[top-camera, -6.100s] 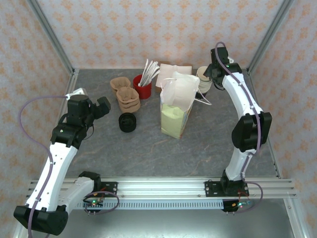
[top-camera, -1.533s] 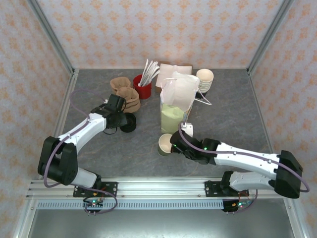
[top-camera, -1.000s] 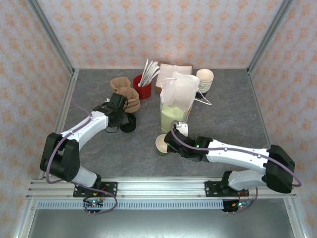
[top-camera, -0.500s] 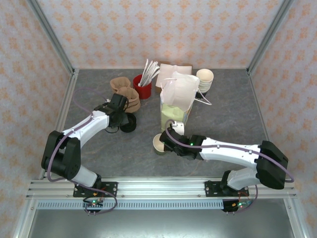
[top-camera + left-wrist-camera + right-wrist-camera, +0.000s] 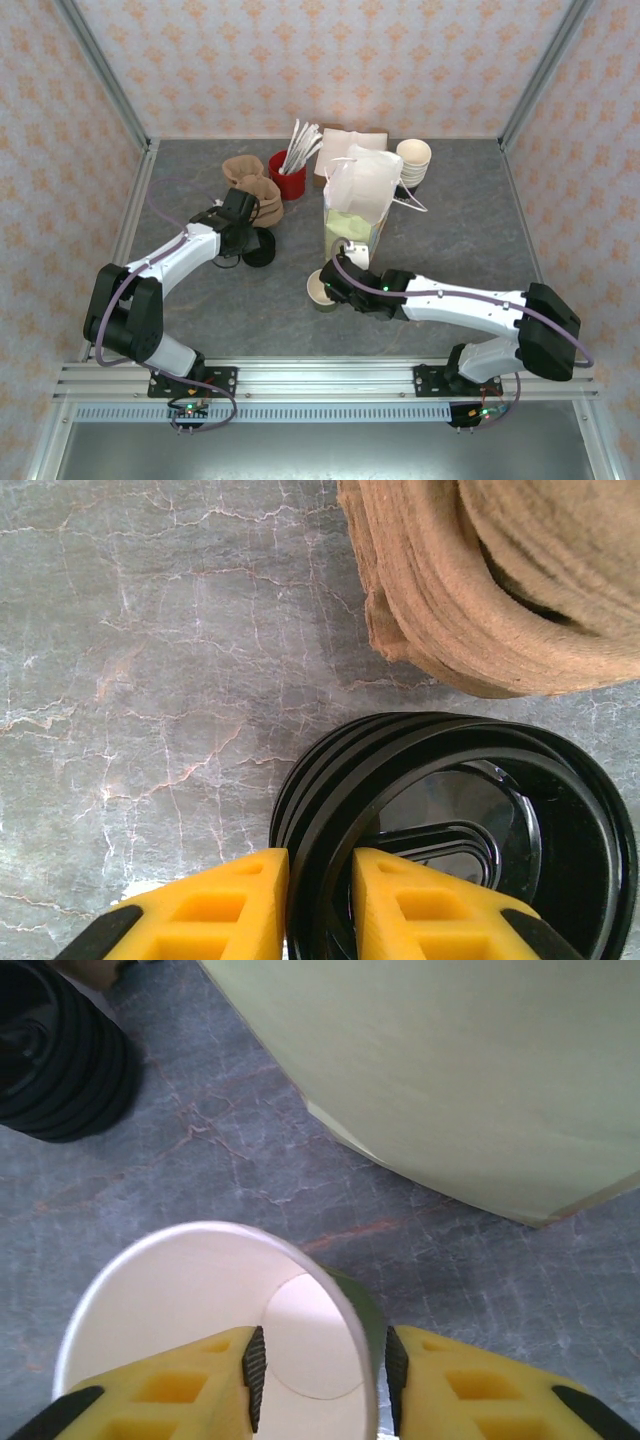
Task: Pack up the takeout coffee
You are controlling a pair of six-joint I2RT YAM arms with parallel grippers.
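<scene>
Pinching rim of glossy ribbed black lid stack (image 5: 470,810), partly cut off, with left fingers (image 5: 220,910). Straddling thin wall of open round paper cup (image 5: 200,1300) with spread right fingers (image 5: 470,1390); standing on marbled tabletop (image 5: 200,1160) beside bag (image 5: 450,1070), base hidden.

The left arm (image 5: 178,250) and right arm (image 5: 460,306) have white links and black joints, with a thin purple-grey cable (image 5: 450,292) running along each. The left fingers (image 5: 220,910) and right fingers (image 5: 190,1390) are yellow plastic with square recesses; black ribbed pads (image 5: 256,1375) line the right pair.
</scene>
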